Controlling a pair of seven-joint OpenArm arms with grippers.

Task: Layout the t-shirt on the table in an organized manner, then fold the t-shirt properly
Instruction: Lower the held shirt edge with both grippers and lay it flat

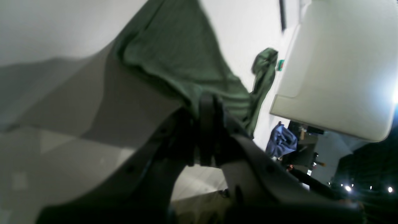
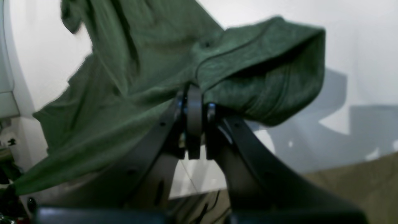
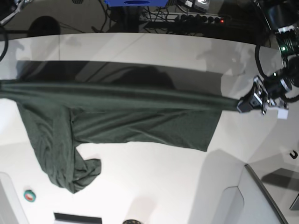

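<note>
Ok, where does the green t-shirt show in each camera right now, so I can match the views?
Left wrist: t-shirt runs from top centre down to the shut left gripper.
Right wrist: it fills the upper left and centre, bunched over the shut right gripper.
Base: stretched taut across the middle, one part hanging lower left.
Shared landmark: the white table under the cloth.

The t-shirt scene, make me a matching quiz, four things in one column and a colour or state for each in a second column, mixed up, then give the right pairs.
Things:
1. t-shirt
2. table
3. left gripper
4. roll of tape

Descriptions:
A. white and smooth
B. small, green and red, near the table's edge
C. dark green, stretched between the two arms
D. shut on a pinch of cloth

Pairs: 1-C, 2-A, 3-D, 4-B
</note>
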